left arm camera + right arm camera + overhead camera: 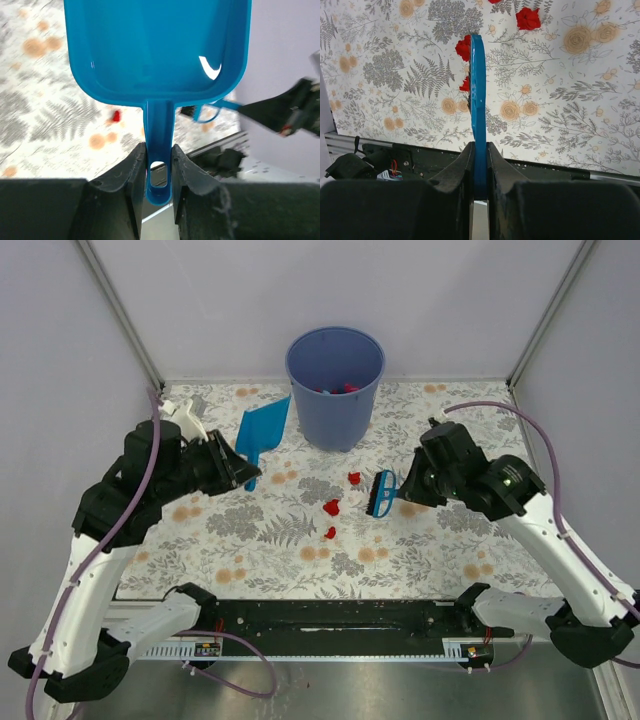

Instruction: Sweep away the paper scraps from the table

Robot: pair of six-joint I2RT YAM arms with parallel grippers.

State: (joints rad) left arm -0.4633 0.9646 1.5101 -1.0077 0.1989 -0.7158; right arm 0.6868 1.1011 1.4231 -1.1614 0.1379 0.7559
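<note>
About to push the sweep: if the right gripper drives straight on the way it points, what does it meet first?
The right gripper leads with its brush; the paper scraps by the tip probably come first, though height above the table is unclear.

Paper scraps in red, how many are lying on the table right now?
4 paper scraps: one nearest the bucket, one mid-table left of the brush, one hidden from above by the brush, one closest to the near edge. The brush may hide more, and red bits lie inside the bucket.
</note>
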